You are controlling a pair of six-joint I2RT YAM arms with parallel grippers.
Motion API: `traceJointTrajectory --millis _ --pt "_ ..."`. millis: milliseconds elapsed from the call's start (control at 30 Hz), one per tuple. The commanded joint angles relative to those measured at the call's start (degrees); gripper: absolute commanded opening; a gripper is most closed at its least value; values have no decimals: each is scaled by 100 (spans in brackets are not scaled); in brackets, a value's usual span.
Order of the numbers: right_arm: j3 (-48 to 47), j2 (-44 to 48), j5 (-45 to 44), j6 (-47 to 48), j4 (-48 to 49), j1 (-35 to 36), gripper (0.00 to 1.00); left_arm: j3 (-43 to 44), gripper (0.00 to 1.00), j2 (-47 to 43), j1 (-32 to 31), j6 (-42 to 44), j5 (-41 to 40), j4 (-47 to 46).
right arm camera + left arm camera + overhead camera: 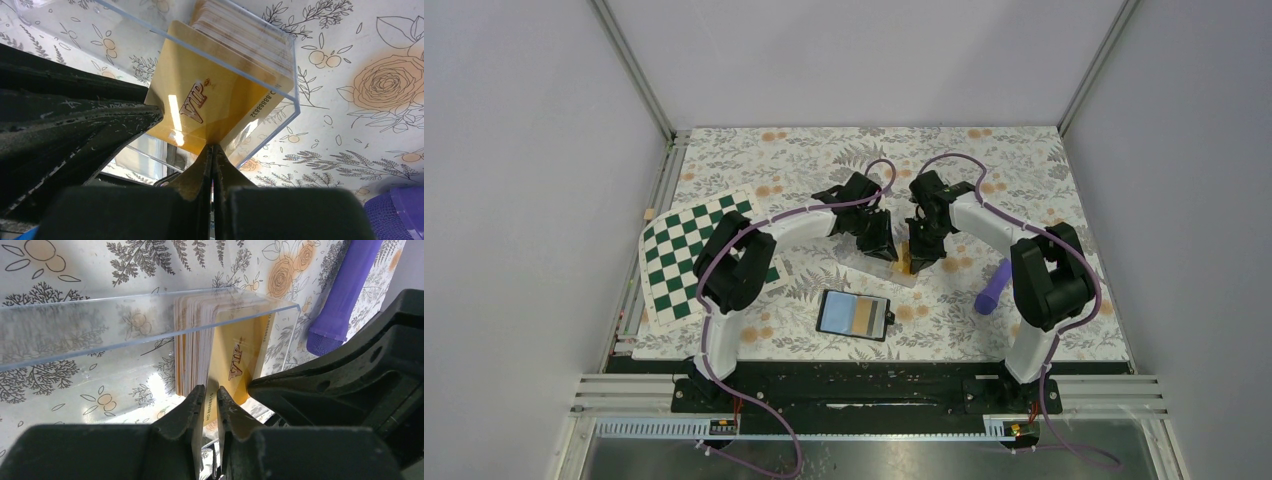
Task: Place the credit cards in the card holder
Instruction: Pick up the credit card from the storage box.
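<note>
A stack of orange-yellow credit cards (192,340) stands on edge in a clear plastic box (100,325); the stack also shows in the right wrist view (245,30). One gold "VIP" card (210,100) sticks out of the box's end. My right gripper (214,147) is shut on its lower corner. My left gripper (211,392) has its jaws a narrow gap apart, with the same card's (235,360) edge between them. Both grippers meet over the box (886,262) at mid-table. The black card holder (854,313) lies open nearer the arm bases, with an orange-tan patch inside.
A purple cylinder (992,288) lies right of the box, close to the right arm. A green-and-white checkered board (694,255) lies at the left. The table has a floral cloth and walls on three sides.
</note>
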State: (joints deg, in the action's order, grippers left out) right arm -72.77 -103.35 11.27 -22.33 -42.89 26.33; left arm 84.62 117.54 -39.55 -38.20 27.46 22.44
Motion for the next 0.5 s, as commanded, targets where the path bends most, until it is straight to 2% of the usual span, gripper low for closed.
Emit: traceJointTrajectory --millis 0,200,467 --pt "175 -95 -149 70 -59 56 0 -60 13 -347 -113 -124 383 -502" --pt "167 -84 -111 64 -69 57 0 -15 12 -457 -234 -149 451 -574" --pt "149 -23 -48 45 -70 57 0 -183 15 -688 -418 -85 147 -578"
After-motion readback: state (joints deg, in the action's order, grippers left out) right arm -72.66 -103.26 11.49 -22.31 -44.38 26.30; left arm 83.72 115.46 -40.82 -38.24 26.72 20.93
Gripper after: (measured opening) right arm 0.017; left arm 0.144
